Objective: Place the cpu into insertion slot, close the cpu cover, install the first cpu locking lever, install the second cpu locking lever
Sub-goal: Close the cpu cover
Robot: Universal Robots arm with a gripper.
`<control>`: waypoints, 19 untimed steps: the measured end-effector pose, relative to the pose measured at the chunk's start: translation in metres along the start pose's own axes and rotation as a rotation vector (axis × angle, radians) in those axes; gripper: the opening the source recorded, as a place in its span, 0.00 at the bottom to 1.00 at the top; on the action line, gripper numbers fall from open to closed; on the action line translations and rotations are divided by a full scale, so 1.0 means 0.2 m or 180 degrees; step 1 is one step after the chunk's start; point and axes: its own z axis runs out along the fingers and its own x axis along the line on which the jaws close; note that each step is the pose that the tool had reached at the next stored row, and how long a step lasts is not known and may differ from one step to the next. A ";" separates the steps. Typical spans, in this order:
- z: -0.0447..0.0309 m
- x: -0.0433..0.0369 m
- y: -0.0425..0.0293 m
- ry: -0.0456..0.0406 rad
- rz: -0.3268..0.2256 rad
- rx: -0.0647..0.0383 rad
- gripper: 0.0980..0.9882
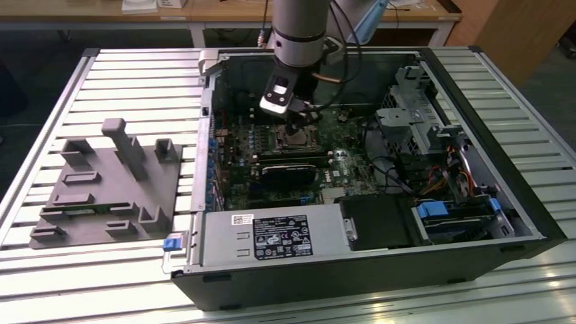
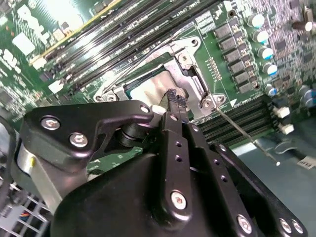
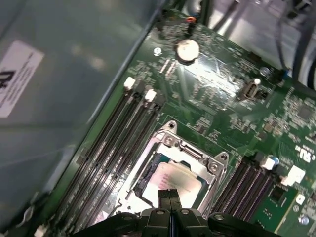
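The cpu [image 3: 180, 178] lies flat in the insertion slot [image 1: 293, 140] on the green board, its pale top also showing in the second wrist view [image 2: 145, 91]. The silvery cpu cover [image 3: 190, 150] looks folded down around it, the chip showing through its window. My gripper [image 3: 169, 194] hovers right over the chip's edge, fingertips pressed together and holding nothing. One thin wire locking lever [image 2: 247, 136] sticks out loose from the socket corner. Another lever [image 2: 140, 52] runs along the socket's side.
Long black memory slots [image 3: 118, 143] flank the socket on both sides. The grey case wall [image 3: 59, 98] rises close beside them. A grey power-supply box [image 1: 270, 236], a drive cage [image 1: 414, 115] and cables crowd the case. A grey fixture tray [image 1: 104, 189] sits on the slatted table.
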 end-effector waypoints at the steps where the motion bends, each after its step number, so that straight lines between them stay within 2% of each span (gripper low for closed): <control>1: 0.000 0.000 0.000 0.0001 -0.0057 0.0001 0.01; 19: 0.005 0.000 0.000 0.0029 -0.1098 0.0014 0.01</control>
